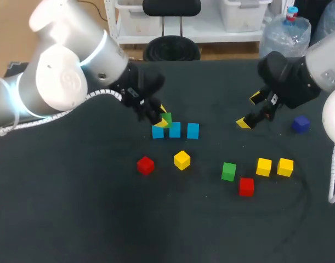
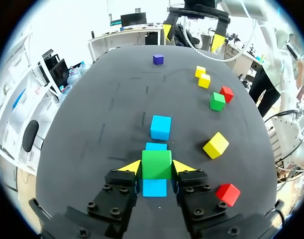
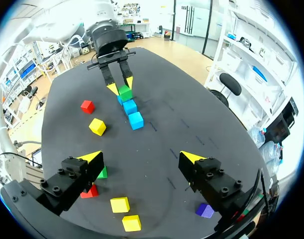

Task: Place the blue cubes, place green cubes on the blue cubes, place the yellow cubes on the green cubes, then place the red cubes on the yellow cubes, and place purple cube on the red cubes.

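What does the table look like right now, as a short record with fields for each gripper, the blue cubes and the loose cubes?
left gripper: shut on green cube, over the gap between the end and middle blue cubes
right gripper: open, empty, over bare table
blue cubes: three in a row
loose cubes: two red cubes, three yellow cubes, second green cube, purple cube

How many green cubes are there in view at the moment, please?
2. One green cube is gripped by the left gripper, over the gap between the end and middle blue cubes of the row. The other green cube lies loose on the table next to a red cube. None appears hidden.
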Tool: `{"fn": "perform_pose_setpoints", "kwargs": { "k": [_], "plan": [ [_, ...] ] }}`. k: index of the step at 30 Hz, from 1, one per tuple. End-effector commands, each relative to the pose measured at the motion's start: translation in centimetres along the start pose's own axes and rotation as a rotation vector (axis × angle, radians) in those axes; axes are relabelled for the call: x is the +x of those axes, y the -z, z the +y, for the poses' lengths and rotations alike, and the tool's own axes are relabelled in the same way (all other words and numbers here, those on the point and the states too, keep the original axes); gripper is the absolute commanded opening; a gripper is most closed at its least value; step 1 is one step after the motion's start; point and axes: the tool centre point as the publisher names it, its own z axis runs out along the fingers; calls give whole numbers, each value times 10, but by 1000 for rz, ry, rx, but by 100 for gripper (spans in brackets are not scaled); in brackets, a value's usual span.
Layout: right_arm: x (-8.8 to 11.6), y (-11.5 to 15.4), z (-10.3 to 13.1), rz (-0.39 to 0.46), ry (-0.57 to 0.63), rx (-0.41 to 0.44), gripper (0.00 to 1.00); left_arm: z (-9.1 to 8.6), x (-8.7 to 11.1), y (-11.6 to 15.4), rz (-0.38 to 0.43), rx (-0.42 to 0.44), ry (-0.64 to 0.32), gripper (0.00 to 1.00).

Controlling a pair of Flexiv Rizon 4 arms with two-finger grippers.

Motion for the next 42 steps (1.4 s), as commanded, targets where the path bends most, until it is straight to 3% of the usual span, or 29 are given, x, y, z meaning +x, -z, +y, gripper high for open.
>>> {"fn": "perform_pose_setpoints", "kwargs": {
  "k": [1,42],
  "plan": [
    [0,0,1,1,-1,5,100,-2,2,0,-2,-2,3,0],
    [0,0,1,1,-1,5,100,1,4,-7,-17,19,-2,0]
  ]
}}
